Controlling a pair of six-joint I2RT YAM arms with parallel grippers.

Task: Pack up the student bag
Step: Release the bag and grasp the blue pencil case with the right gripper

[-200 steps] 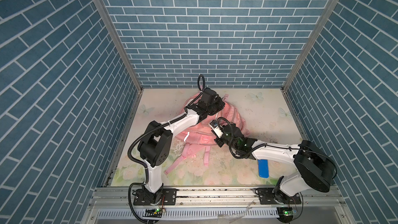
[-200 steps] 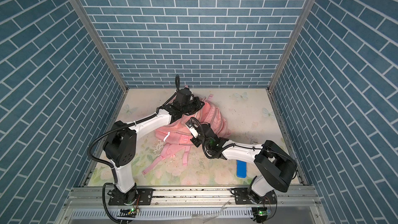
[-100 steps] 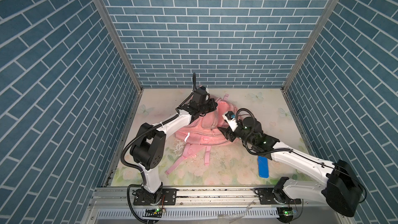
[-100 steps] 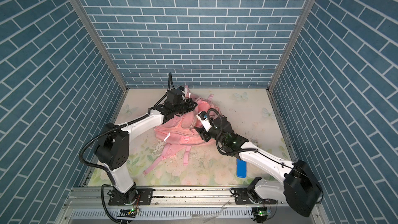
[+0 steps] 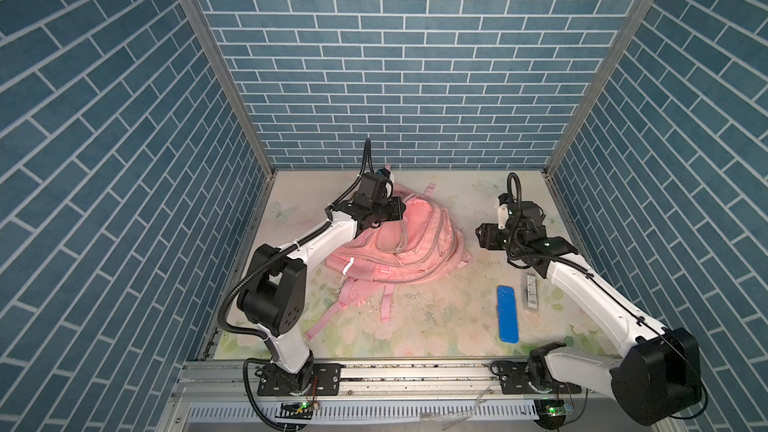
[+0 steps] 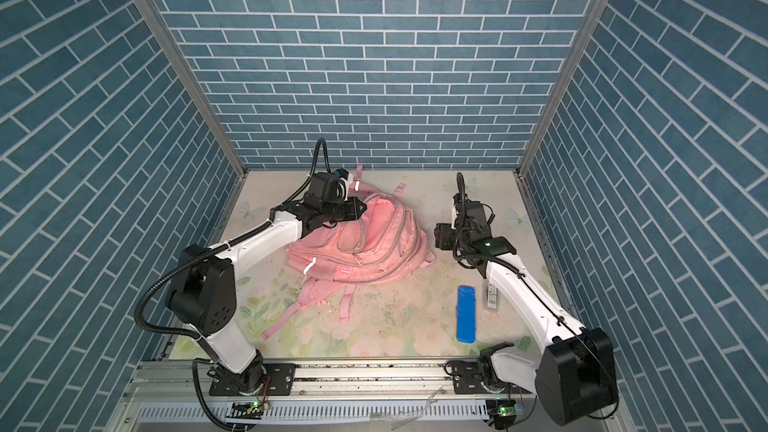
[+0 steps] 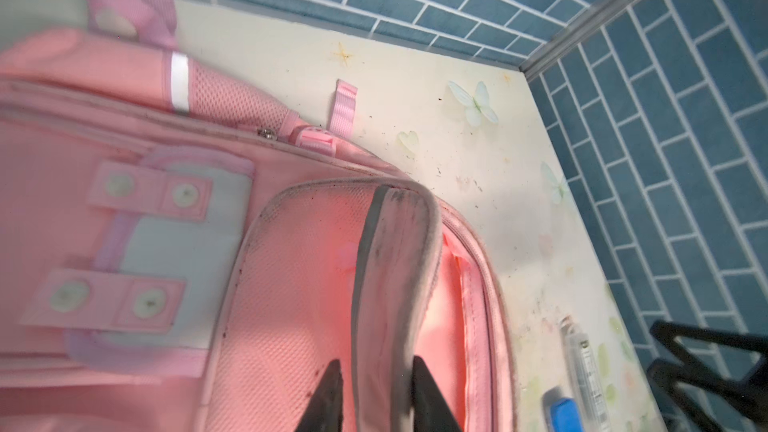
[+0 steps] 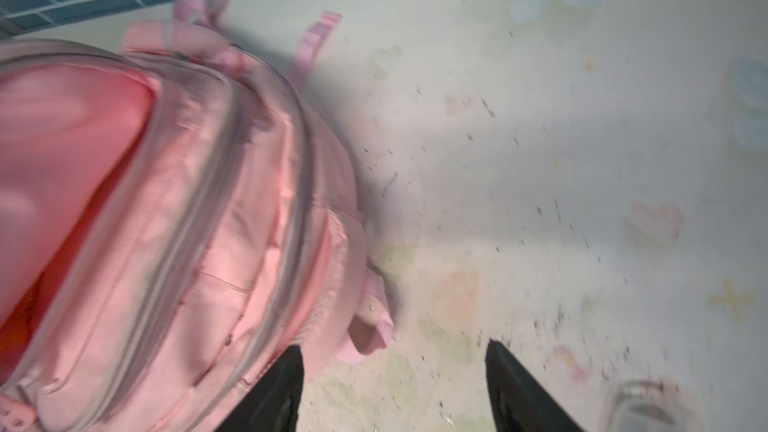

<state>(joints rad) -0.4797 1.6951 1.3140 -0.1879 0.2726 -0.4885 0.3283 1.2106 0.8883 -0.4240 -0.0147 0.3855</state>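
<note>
While the student bag (image 5: 415,243) lies crosswise, top pointing rightward, left fingers (image 7: 328,392) and right fingers (image 8: 274,392) gape.

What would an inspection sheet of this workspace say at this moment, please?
Surface: floral table mat, soiled with dark specks.
Job's things: pink student bag lies flat near the back, straps trailing forward, a front pocket gaping.
Clutter: blue case and clear labelled packet lie side by side, apart, right of the bag.
Grippers: left pincer straddles the pocket's rim, jaws partly apart, grip unclear; right pincer open, empty, beside the bag.
Cables: black hose loops off the left arm.
Surroundings: blue brick-pattern walls; metal rail in front.
</note>
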